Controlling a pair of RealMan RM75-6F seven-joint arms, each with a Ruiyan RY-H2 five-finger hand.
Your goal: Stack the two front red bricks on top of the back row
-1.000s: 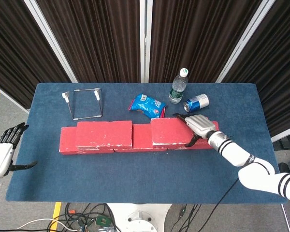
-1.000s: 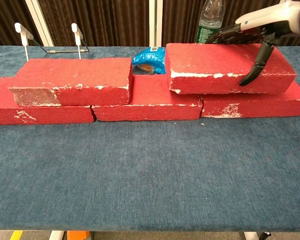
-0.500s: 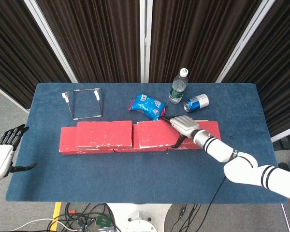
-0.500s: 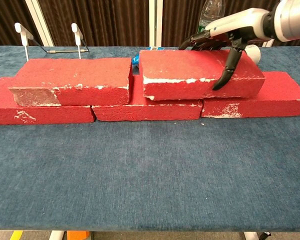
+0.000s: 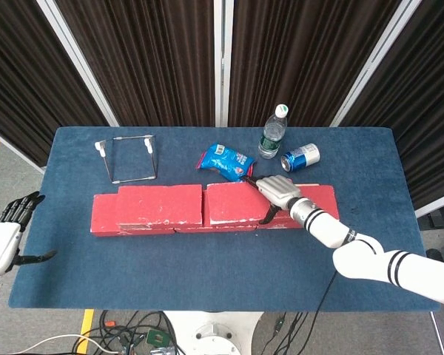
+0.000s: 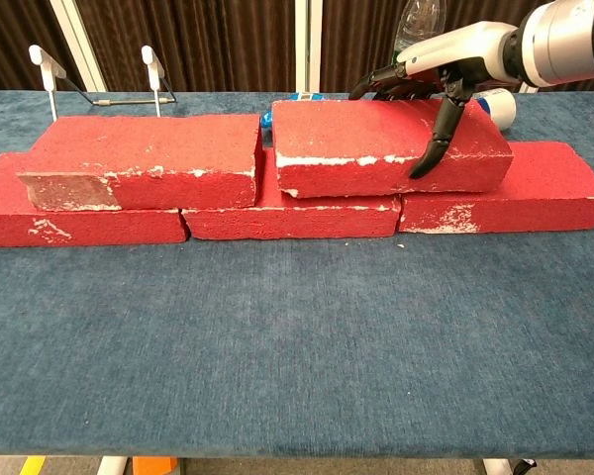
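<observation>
Blue counter, bricks mid-counter. Right hand clamps upper brick; left hand spread, empty. Seat it flush against left top brick before releasing.

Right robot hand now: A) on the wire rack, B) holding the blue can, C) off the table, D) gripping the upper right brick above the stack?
D: the right robot hand lies over the top of the upper right brick, one dark finger down its front face, with the brick held just above the bottom row; the blue can lies apart behind it.
</observation>
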